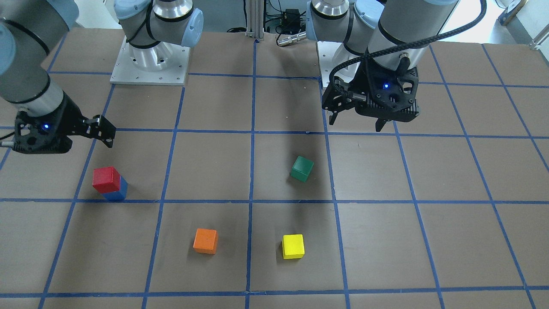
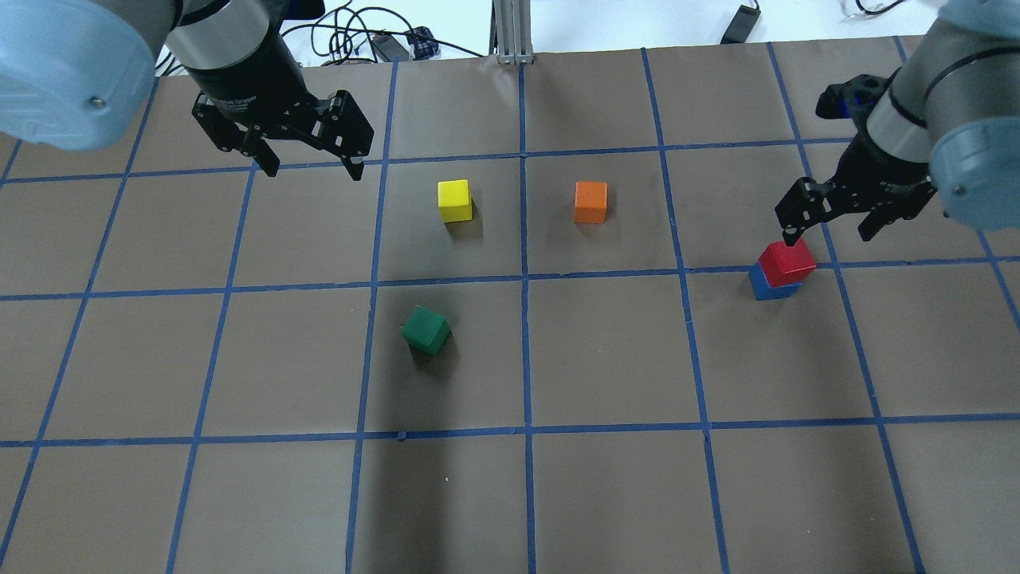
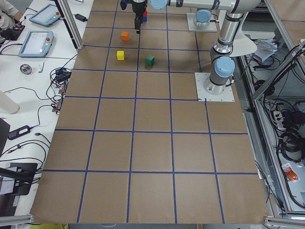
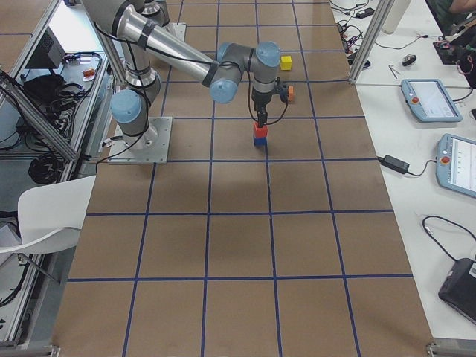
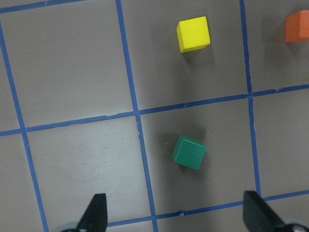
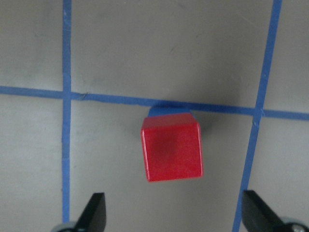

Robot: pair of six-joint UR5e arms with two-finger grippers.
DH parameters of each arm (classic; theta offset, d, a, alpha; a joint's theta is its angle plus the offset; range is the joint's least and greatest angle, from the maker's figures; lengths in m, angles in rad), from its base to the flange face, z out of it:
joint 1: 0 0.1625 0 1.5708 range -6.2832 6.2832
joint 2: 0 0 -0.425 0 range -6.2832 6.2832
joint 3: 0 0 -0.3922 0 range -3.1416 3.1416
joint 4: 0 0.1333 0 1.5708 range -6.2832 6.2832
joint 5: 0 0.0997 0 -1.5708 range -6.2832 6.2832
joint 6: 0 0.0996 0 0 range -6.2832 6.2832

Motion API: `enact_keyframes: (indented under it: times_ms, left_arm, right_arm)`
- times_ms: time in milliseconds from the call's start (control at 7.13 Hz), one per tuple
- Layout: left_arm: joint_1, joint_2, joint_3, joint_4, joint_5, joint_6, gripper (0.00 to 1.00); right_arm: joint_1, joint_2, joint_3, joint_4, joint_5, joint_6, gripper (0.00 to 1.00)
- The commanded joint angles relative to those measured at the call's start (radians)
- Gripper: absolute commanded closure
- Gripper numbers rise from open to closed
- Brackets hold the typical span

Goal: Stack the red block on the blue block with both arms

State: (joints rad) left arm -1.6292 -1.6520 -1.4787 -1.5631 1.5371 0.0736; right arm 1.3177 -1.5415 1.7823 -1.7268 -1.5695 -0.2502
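The red block [image 2: 787,262] sits on top of the blue block [image 2: 771,288] on the table's right side, on the left in the front view [image 1: 106,179] with the blue block [image 1: 117,191] under it. My right gripper [image 2: 829,235] hangs open and empty above and just behind the stack; in the right wrist view the red block [image 6: 171,147] lies between the spread fingertips [image 6: 96,212], apart from both. My left gripper [image 2: 312,171] is open and empty, raised over the table's far left.
A green cube [image 2: 426,330], a yellow cube [image 2: 454,200] and an orange cube [image 2: 590,202] lie apart around the table's middle. The left wrist view shows the green cube [image 5: 189,152] below the gripper. The arm bases [image 1: 150,64] stand at the robot's edge.
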Motion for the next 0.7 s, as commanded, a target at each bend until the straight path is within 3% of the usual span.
enact_keyframes:
  times_ms: [0,280,561]
  left_arm:
    - [0.000,0.000,0.000,0.000,0.000,0.000,0.00]
    - [0.000,0.000,0.000,0.000,0.000,-0.001,0.00]
    - [0.000,-0.003,0.000,0.012,0.000,0.000,0.00]
  right_arm:
    - [0.053,-0.058,-0.173,0.277,0.008,0.186,0.00]
    - [0.177,-0.049,-0.182,0.265,0.019,0.328,0.00]
    - [0.227,-0.043,-0.181,0.263,0.019,0.359,0.00]
